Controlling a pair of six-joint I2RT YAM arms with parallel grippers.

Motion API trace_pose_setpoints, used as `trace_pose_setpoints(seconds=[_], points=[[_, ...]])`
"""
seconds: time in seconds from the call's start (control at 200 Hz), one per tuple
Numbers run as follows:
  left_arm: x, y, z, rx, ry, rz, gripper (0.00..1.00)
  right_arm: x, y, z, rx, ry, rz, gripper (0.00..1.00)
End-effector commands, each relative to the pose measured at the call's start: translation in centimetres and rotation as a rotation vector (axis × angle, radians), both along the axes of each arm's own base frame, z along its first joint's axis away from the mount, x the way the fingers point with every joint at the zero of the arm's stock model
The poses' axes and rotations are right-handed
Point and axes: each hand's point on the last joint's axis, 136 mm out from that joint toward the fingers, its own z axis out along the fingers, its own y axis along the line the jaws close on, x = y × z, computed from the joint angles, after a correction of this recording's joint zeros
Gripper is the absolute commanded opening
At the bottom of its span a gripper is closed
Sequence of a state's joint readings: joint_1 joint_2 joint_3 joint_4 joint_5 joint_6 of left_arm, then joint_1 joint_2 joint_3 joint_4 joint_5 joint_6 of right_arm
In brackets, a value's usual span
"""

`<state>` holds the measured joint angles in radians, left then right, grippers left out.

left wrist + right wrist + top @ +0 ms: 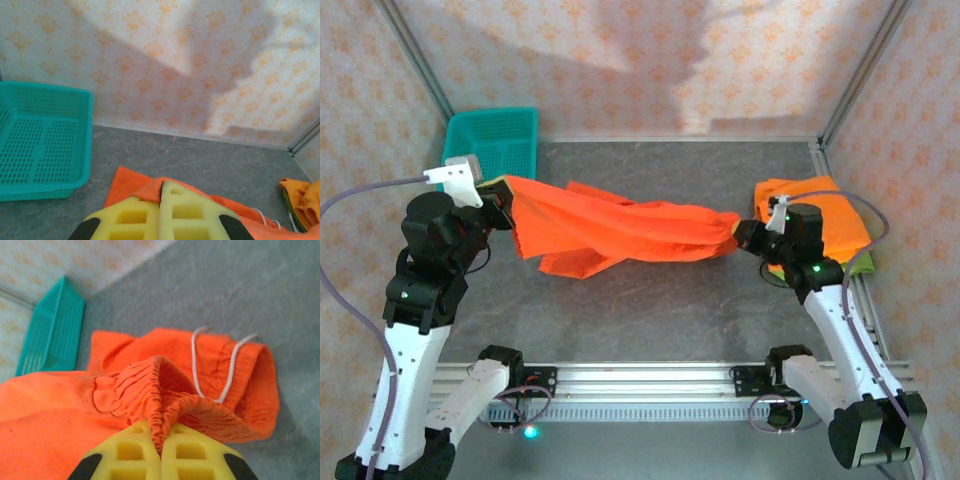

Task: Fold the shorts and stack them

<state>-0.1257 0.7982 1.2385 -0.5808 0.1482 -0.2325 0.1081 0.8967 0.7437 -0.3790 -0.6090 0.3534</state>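
Both jaws pinch the stretched orange shorts

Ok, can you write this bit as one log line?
orange shorts: stretched out | left gripper: shut on shorts | right gripper: shut on waistband

Orange-patterned walls around grey mottled tabletop

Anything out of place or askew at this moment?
The orange shorts stretched between the left gripper and the right gripper hang in loose folds, gathered narrower toward the right gripper, not spread flat. The waistband is crumpled in the right gripper's pinch, with the drawstring dangling loose. Nothing else stands out.
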Motion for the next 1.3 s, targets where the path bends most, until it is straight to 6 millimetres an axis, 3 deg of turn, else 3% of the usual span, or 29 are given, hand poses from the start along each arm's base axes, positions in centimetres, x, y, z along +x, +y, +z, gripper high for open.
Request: trace_pose_setpoints(seconds=[0.0, 0.22, 0.41, 0.636, 0.911, 1.071, 1.191, 1.296], points=[[-0.6, -0.1, -0.2, 0.049, 0.05, -0.018, 0.0, -2.4, 0.4, -2.8, -0.012, 0.186, 0.001, 0.03], [-0.7, -0.3, -4.7, 0.078, 0.258, -0.04, 0.0, -4.7, 0.5, -6.6, -0.049, 0.407, -0.015, 0.03], [0.8, 0.6, -7.2, 0.098, 0.397, 0.027, 0.0, -4.3, -0.5, -7.0, -0.09, 0.43, -0.085, 0.02], [5.5, 0.5, -7.5, 0.157, 0.512, 0.036, 0.0, -1.5, -3.1, -5.0, -0.2, 0.346, -0.223, 0.02], [10.9, 0.9, -11.4, 0.242, 0.684, 0.073, 0.0, 0.7, -3.8, -8.0, -0.261, 0.453, -0.254, 0.08], [13.6, 0.7, -13.3, 0.238, 0.727, 0.086, 0.0, 2.4, -4.0, -8.3, -0.255, 0.461, -0.275, 0.13], [15.8, 0.3, -14.5, 0.221, 0.741, 0.091, 0.11, 3.8, -4.3, -8.3, -0.242, 0.469, -0.292, 0.22], [18.4, -0.1, -14.1, 0.2, 0.708, 0.096, 0.19, 5.2, -4.5, -8.0, -0.206, 0.483, -0.301, 0.31]])
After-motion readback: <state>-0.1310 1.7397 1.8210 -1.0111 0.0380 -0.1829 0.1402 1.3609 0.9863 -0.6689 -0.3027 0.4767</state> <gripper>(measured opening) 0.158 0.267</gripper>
